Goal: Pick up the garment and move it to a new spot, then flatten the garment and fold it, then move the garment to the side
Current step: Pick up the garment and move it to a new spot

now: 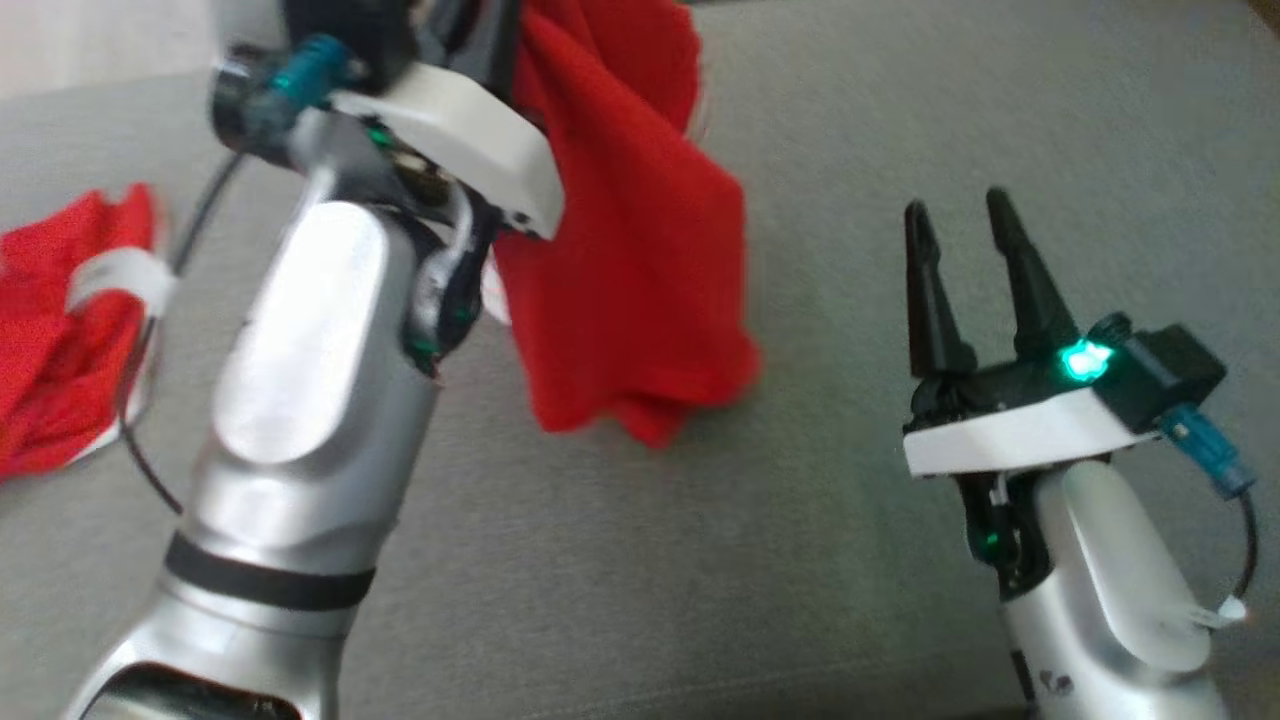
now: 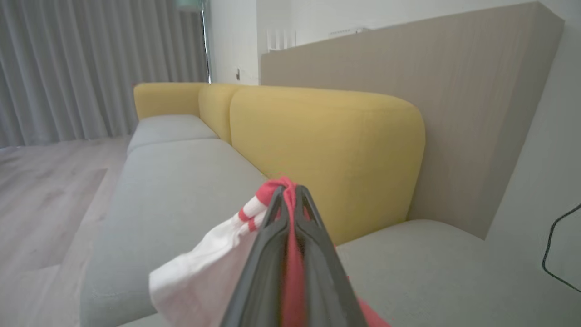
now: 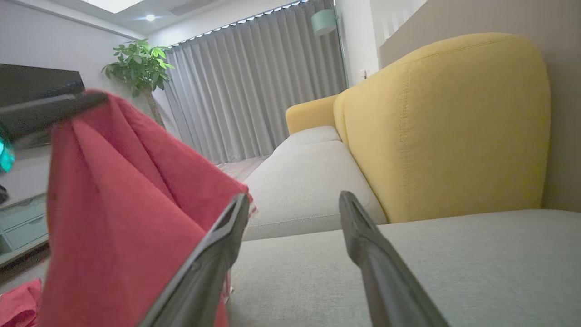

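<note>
A red garment point(image 1: 640, 230) with white trim hangs in the air above the grey sofa seat point(image 1: 820, 560). My left gripper point(image 2: 289, 193) is shut on its top edge; red cloth point(image 2: 292, 254) runs between the two dark fingers, and a white striped part point(image 2: 204, 268) droops to the left. In the right wrist view the hanging garment point(image 3: 118, 218) sits left of my right gripper point(image 3: 295, 206). That right gripper point(image 1: 960, 215) stands open low over the seat, right of the garment, with nothing between its fingers. Another red garment lies bunched on the seat at the far left.
Yellow back cushions point(image 2: 327, 150) run along the seat's far side, with a tan panel point(image 2: 454, 91) behind. Wooden floor point(image 2: 41, 190) and grey curtains point(image 3: 254, 86) lie beyond the sofa's end, near a potted plant point(image 3: 138, 68). A black cable point(image 2: 556, 245) hangs at the right wall.
</note>
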Robot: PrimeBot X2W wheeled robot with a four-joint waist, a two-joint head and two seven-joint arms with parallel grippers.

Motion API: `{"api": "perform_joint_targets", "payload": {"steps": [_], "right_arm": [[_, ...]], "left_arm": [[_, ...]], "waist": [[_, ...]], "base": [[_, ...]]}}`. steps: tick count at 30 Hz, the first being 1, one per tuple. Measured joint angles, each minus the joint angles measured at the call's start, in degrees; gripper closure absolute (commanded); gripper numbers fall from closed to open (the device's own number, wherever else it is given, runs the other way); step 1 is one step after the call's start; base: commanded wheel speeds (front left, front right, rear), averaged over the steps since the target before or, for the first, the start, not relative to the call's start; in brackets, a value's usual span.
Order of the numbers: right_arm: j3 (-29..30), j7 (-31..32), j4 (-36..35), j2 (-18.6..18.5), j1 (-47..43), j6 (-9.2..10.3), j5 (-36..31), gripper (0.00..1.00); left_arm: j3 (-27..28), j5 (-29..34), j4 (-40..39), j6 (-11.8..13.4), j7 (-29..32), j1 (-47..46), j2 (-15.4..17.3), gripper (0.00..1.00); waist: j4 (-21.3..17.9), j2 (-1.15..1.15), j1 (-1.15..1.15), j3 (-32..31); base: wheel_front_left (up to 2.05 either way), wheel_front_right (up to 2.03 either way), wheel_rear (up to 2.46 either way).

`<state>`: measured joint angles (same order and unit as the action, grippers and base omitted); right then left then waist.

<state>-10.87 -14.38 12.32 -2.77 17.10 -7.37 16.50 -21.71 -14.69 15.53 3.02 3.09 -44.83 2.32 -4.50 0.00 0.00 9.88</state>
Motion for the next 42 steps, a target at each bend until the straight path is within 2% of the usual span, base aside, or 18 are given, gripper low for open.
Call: {"api": "perform_joint_targets", "payload": {"steps": [3, 4, 5, 11, 15, 18, 23, 29, 35, 42], "right_arm": [[-0.03, 0.00, -1.55, 0.00, 1.00, 0.00, 0.82, 0.00], [-0.10, -0.01, -1.88, 0.00, 1.33, 0.00, 1.13, 0.00], [-0.23, -0.01, -2.16, 0.00, 1.59, 0.00, 1.43, 0.00], [-1.35, -0.01, -2.71, -0.01, 2.34, 0.00, 2.67, 0.00], [-1.25, -0.01, -2.70, -0.01, 2.33, 0.00, 2.67, 0.00], [-0.36, -0.01, -2.47, 0.00, 2.31, 0.00, 2.38, 0.00], [1.72, -0.01, -1.57, 0.00, 1.96, 0.00, -0.01, 0.00], [4.13, -0.01, 0.02, 0.00, -0.82, 0.00, -3.57, 0.00], [5.19, 0.01, 1.51, 0.01, -3.52, 0.00, -5.99, 0.00], [6.39, 0.30, 2.16, 0.04, -7.23, 0.00, -6.59, 0.00]], "left_arm": [[-2.64, -0.85, 4.57, 1.43, -1.92, -0.57, -0.30, 1.00], [-3.83, -1.71, 6.10, 2.07, -2.58, -0.95, -0.30, 0.62], [-5.30, -3.08, 7.33, 2.66, -3.18, -1.50, -0.26, 0.02], [-15.08, -8.76, 13.74, 5.34, -5.56, -5.88, -0.52, 0.00], [-16.64, -11.09, 18.55, 6.22, -7.75, -7.26, -0.51, 0.00], [-15.86, -11.94, 21.68, 6.58, -10.48, -7.85, -0.47, 0.00], [-12.28, -13.91, 23.53, 6.54, -15.02, -8.50, 0.80, 0.00], [-9.75, -14.70, 21.31, 4.76, -17.05, -5.10, 5.94, 0.00], [-8.27, -14.60, 14.36, 4.24, -17.38, 9.45, 9.59, 0.00], [-3.48, -11.49, 3.01, 4.98, -17.39, 26.03, 8.90, 0.00]], "waist": [[-2.68, 0.00, 0.00, 1.98], [-3.63, 0.00, 0.00, 2.61], [-4.58, 0.00, 0.00, 3.21], [-9.36, 0.00, 0.00, 6.44], [-10.68, 0.00, 0.01, 7.99], [-9.83, 0.00, 0.01, 8.04], [-6.21, 0.00, 0.01, 6.46], [0.07, 0.00, 0.00, 3.46], [6.22, 0.00, 0.00, -0.12], [10.92, 0.00, 0.00, -4.61]], "base": [[0.00, 0.00, 0.00], [0.00, 0.00, 0.00], [0.00, 0.00, 0.00], [0.00, 0.00, 0.00], [0.00, 0.00, 0.00], [0.00, 0.00, 0.00], [0.00, 0.00, 0.00], [0.00, 0.00, 0.00], [0.00, 0.00, 0.00], [0.00, 0.00, 0.00]]}}
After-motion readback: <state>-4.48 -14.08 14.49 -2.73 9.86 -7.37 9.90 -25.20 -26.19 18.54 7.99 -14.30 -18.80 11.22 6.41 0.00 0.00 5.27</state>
